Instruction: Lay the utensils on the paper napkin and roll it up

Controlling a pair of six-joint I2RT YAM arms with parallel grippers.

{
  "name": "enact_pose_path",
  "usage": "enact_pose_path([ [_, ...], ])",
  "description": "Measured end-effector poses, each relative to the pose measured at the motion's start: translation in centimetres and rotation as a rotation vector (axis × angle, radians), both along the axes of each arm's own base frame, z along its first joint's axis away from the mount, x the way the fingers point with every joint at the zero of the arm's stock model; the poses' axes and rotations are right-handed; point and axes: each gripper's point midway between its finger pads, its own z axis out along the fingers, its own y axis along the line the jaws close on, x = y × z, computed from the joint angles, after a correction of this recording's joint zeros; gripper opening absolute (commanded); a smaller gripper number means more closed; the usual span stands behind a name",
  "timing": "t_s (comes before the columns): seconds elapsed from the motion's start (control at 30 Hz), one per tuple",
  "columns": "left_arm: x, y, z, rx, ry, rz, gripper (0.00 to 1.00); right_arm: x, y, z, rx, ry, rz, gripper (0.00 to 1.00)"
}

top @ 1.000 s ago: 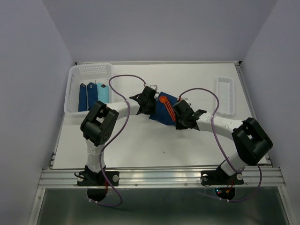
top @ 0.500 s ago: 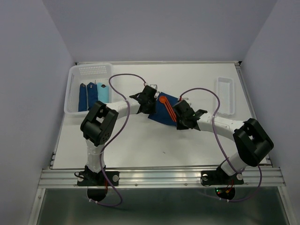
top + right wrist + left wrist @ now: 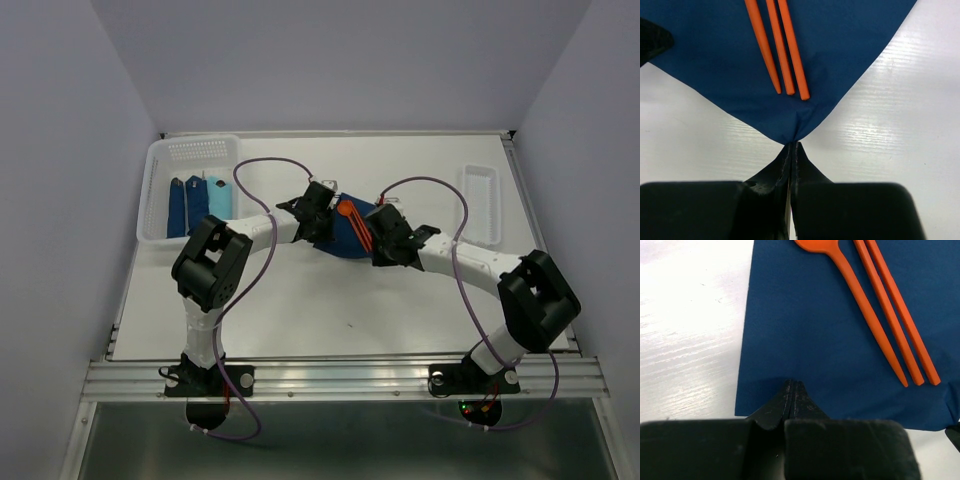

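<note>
The dark blue paper napkin (image 3: 340, 243) lies on the white tabletop (image 3: 300, 300), a little above the middle of the top view. Three orange utensils (image 3: 356, 228) rest on it, close together and almost parallel. One is a spoon (image 3: 826, 246), with its bowl toward the upper left part of the napkin. Of the other two I see only the straight handles, so I cannot tell what they are.

The left gripper (image 3: 792, 389) is fully closed. Its black tips press on the napkin just inside its near edge at the bottom of the left wrist view, nearer to the left corner of that edge. The handle ends lie to the right of it, apart from the fingers.

The right gripper (image 3: 791, 149) is fully closed too, and it has one pointed corner of the napkin between its tips. Small creases run up from the pinched point. The three handle ends stop a little above this corner and do not touch the gripper.

In the top view both arms reach in from the bottom of the frame and meet at the napkin, one on its left side and one on its right side.

A white basket (image 3: 200, 150) stands in the upper left of the tabletop and holds several rolls (image 3: 195, 205), dark blue ones and a light blue one. A clear tray (image 3: 480, 175) lies near the right edge, well apart from the napkin.
</note>
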Motion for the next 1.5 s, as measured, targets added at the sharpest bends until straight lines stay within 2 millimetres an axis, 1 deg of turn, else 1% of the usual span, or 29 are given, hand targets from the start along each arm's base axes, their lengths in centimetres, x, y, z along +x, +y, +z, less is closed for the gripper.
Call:
enact_pose_path([
  [0.13, 0.0, 0.0, 0.0, 0.001, 0.0, 0.0, 0.0, 0.5, 0.4, 0.2, -0.001, -0.006, 0.007, 0.01],
  [0.37, 0.0, 0.0, 0.0, 0.001, -0.001, 0.0, 0.0, 0.4, 0.3, 0.0, -0.006, -0.001, 0.009, 0.01],
  [0.5, 0.0, 0.0, 0.0, 0.003, -0.001, 0.001, 0.0, -0.6, -0.3, -1.2, -0.019, 0.031, 0.006, 0.15],
  [0.53, 0.0, 0.1, 0.0, 0.003, -0.001, 0.001, 0.0, -1.0, -0.6, -1.7, -0.024, 0.043, 0.005, 0.2],
  [0.67, 0.0, 0.0, -0.1, 0.002, 0.003, 0.001, 0.0, -2.0, -1.4, -2.9, -0.045, 0.077, -0.008, 0.31],
  [0.8, 0.0, 0.0, -0.2, 0.002, 0.006, 0.003, 0.0, -2.1, -1.6, -2.9, -0.049, 0.078, -0.012, 0.4],
  [0.9, 0.0, 0.0, -0.2, 0.003, 0.006, 0.002, 0.0, -2.1, -1.5, -2.7, -0.045, 0.073, -0.011, 0.41],
  [1.03, 0.4, -0.4, 0.4, -0.008, -0.003, 0.001, 0.0, -2.1, -1.5, -2.7, -0.046, 0.073, -0.011, 0.41],
  [1.13, 0.7, -0.7, 0.9, -0.021, -0.012, 0.0, 0.0, -2.1, -1.5, -2.7, -0.047, 0.074, -0.009, 0.36],
  [1.23, 0.8, -0.8, 1.0, -0.025, -0.012, 0.0, 0.0, -2.1, -1.5, -2.9, -0.049, 0.076, -0.004, 0.33],
  [1.33, 0.7, -0.9, 0.6, -0.023, -0.001, -0.001, 0.0, -2.1, -1.4, -3.3, -0.053, 0.084, 0.001, 0.29],
  [1.37, 0.6, -0.8, 0.5, -0.022, 0.001, -0.001, 0.0, -2.1, -1.4, -3.5, -0.055, 0.088, 0.003, 0.25],
  [1.43, 0.6, -0.8, 0.3, -0.02, 0.004, -0.001, 0.0, -2.1, -1.4, -4.0, -0.063, 0.1, 0.009, 0.2],
  [1.47, 0.6, -0.8, 0.3, -0.02, 0.004, -0.001, 0.0, -2.0, -1.3, -4.0, -0.062, 0.097, 0.011, 0.13],
  [1.5, 0.6, -0.8, 0.3, -0.019, 0.004, -0.001, 0.0, -2.0, -1.2, -4.0, -0.059, 0.096, 0.013, 0.1],
])
